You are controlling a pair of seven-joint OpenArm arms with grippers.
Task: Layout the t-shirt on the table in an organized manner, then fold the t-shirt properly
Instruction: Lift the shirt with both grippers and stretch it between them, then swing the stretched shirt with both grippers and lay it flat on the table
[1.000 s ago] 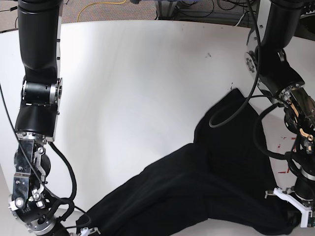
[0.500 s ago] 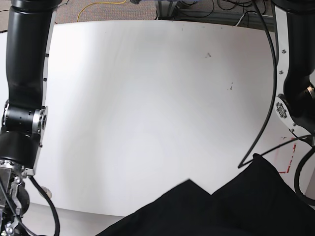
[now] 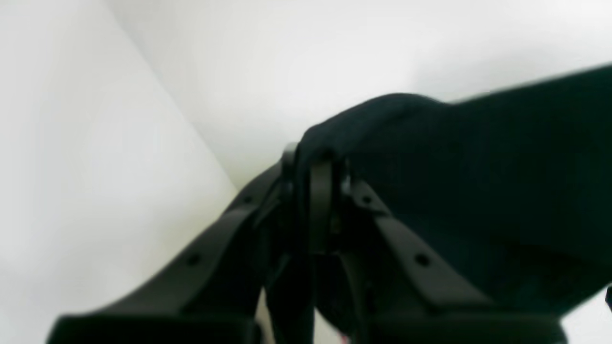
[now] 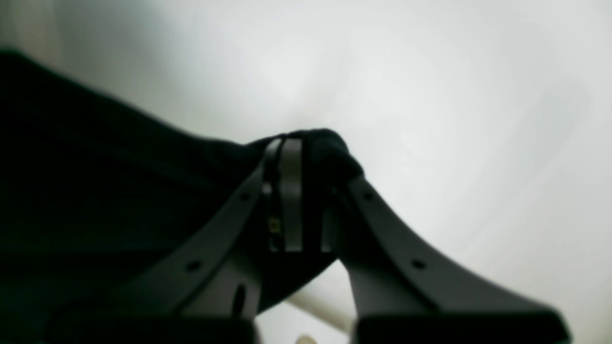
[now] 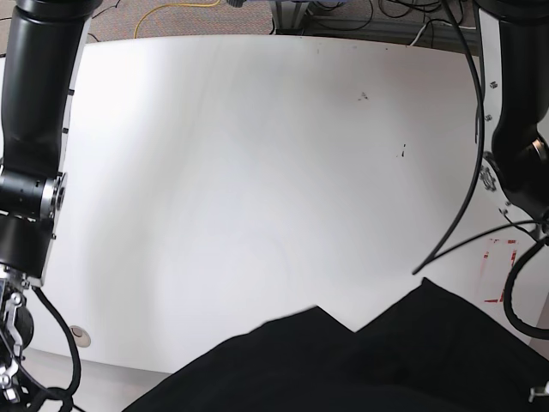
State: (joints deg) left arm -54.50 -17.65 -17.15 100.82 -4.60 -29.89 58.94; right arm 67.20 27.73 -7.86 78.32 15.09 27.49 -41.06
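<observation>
Along the near edge of the desk, the t-shirt fills the bottom of the base view as a broad black mass, its long axis running side to side between the two arms. Two soft peaks of cloth rise from it toward the far side of the desk, one near the middle of the near edge and a taller one nearer the red tape marks, which lie just beyond the shirt's taller peak. Most of the white surface beyond the shirt is bare except for two small dark scuffs, well apart from the cloth.

From the left wrist view, the left claw is pinched tight on a bunched fold of the t-shirt, and the cloth spreads away from the grip toward that picture's right. From the right wrist view, the right claw is likewise clamped on a rolled lump of the t-shirt, with the cloth trailing off to that picture's left. Both wrist views are blurred, so finer detail of the cloth cannot be told.

A round grommet hole sits close to the desk's near edge beside the right arm.
</observation>
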